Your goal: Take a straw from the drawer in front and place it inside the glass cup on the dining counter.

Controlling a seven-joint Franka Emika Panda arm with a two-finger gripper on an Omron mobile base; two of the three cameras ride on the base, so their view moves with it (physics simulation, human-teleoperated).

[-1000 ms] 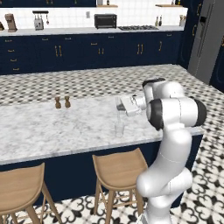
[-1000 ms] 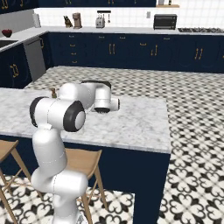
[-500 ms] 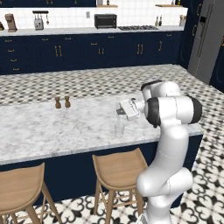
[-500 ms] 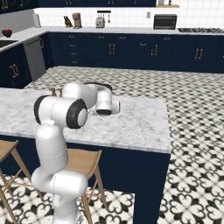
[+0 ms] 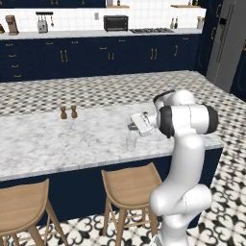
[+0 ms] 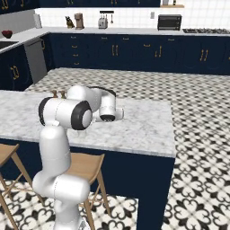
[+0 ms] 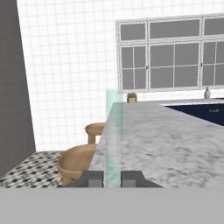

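Holding straw [image 7: 113,144], hand [image 7: 113,178] w/ tips half-cropped.

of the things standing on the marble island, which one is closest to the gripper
The glass cup, clear and handleless, stands near the counter's front edge just below the gripper. The two brown shakers stand well off to the left.

Glass cup [image 5: 131,140] on dining counter [image 5: 57,141], near front edge, just below gripper [image 5: 133,124]. Two shakers [image 5: 67,112] further left and back on same top. Stools [image 5: 129,186] tucked along front side. Toaster oven [image 5: 116,22] on wall counter way behind.
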